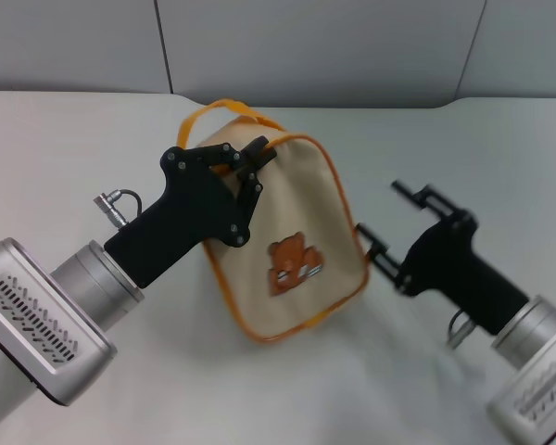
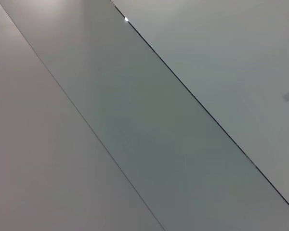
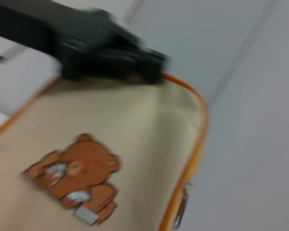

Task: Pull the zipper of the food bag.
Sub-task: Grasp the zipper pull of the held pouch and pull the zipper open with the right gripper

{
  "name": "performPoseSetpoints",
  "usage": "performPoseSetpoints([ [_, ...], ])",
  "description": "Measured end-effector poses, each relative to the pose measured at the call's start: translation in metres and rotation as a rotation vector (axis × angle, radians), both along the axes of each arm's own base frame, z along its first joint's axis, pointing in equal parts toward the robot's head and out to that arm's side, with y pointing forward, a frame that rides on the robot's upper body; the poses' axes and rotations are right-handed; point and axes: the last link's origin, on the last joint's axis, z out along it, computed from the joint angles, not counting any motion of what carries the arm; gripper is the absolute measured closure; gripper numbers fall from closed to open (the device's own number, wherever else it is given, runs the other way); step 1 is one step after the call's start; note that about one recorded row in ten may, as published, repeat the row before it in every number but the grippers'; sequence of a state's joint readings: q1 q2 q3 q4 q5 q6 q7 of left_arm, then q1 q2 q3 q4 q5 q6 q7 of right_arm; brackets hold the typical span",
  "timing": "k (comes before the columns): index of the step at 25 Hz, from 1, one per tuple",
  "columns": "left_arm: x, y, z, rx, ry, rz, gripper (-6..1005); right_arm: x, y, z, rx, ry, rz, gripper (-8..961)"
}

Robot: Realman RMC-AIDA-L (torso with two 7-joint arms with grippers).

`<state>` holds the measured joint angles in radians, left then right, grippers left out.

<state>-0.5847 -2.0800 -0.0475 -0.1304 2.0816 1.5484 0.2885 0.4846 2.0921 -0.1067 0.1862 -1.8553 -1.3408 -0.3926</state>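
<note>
Right now we see our left end effector [image 1: 253, 165] closed on the upper edge of the food bag [image 1: 287, 243], its black fingers pinching the canvas where the orange strap loop [image 1: 224, 111] rises behind. That bag stands mid-tabletop, nearer the far edge, its bear print [image 1: 294, 263] facing us. Our right end effector [image 1: 396, 227] sits just beside the bag's right side, fingers apart, gripping nothing. From the right wrist, we make out the zipper [image 3: 195, 149] running down the panel's orange edge, its silvery pull tab [image 3: 180, 214] hanging low. The white tabletop [image 1: 65, 158] spreads around everything.
</note>
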Motion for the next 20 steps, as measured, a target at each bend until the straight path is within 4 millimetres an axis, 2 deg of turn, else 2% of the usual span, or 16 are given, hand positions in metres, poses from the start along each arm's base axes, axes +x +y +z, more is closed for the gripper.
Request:
performPoseSetpoints([
  [2,0.0,0.0,0.0,0.0,0.0,0.0,953,-0.001,-0.005,-0.004,-0.027,-0.014,0.021,345],
  [9,0.001,-0.001,-0.001,-0.005,-0.009,0.001,953,-0.012,-0.016,-0.015,-0.004,-0.053,0.083,346],
  [20,0.001,-0.003,-0.002,-0.009,-0.015,0.004,953,-0.023,-0.019,-0.018,0.002,-0.01,0.102,406],
])
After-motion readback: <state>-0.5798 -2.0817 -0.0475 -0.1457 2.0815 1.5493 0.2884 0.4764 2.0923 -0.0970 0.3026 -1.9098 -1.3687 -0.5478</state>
